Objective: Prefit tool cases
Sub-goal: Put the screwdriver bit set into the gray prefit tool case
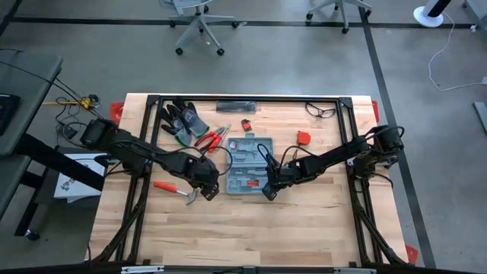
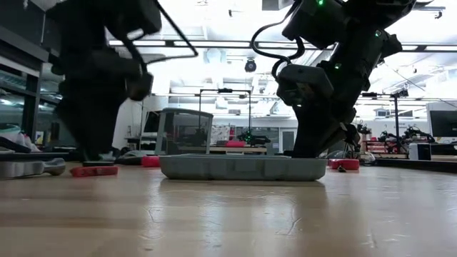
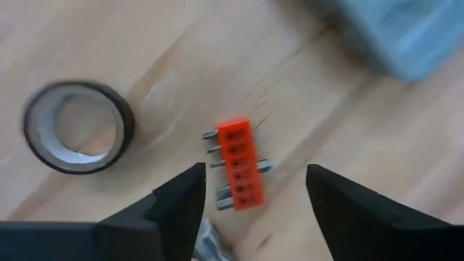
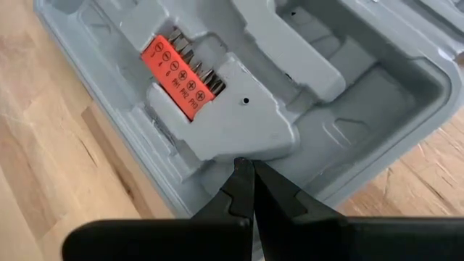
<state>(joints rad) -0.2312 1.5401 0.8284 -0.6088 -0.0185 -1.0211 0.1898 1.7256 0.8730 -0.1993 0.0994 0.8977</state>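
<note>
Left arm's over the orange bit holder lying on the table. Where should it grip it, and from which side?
Come straight down with the left gripper, fingers open, and pinch the orange bit holder across its narrow plastic body. The bit ends stick out along its long sides, and those are the sides to close on. The tape roll lies apart.

**Where things lie on the tabletop**

The open tool case [image 1: 249,164] lies at the middle of the tabletop [image 1: 243,228]. A bit holder [image 4: 181,76] sits in one of its recesses. The right end effector [image 1: 269,185] is at the case's near right corner; the left end effector [image 1: 208,188] hangs over a second bit holder [image 3: 239,165] just left of the case, with a tape roll [image 3: 77,126] beside it. A hammer [image 1: 173,188] lies farther left. Gloves [image 1: 181,119] and pliers [image 1: 213,138] lie behind, toward the far left; glasses [image 1: 321,111] at the far right.
</note>
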